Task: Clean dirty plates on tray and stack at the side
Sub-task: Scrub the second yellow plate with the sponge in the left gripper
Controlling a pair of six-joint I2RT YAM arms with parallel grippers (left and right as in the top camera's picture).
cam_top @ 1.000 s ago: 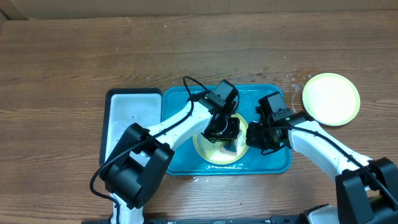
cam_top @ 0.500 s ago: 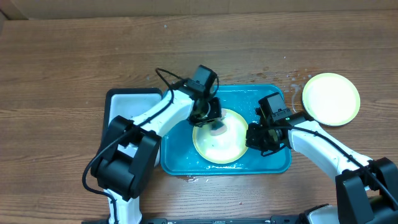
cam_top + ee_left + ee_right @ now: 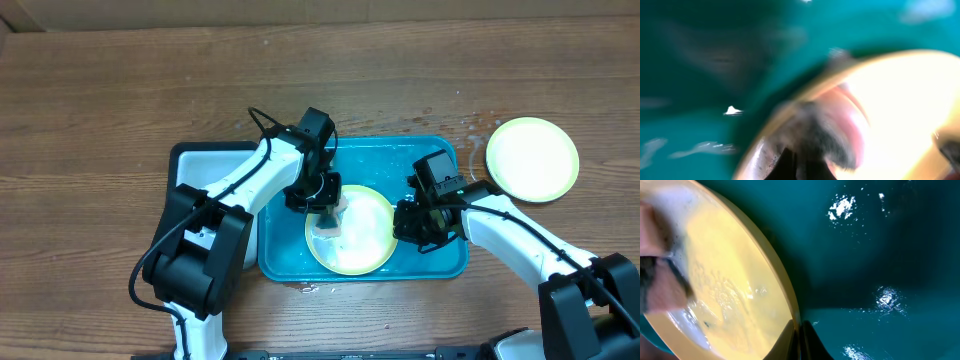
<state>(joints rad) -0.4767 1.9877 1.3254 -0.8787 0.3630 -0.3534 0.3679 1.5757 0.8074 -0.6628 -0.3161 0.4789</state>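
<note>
Yellow-green-rimmed plate (image 3: 355, 238) lies inside the teal tray (image 3: 395, 160). The right gripper (image 3: 402, 224) pinches its rim toward the tray's right end, and the left gripper (image 3: 321, 200) clamps a pink sponge (image 3: 657, 290) on the opposite edge.

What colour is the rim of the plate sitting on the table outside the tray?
Yellow-green, around a pale centre; the overhead view shows the plate best.

Brown wood-grain table (image 3: 90, 90), pale strip (image 3: 300, 10) along its far edge, wet specks (image 3: 470, 125) at right, even light
</note>
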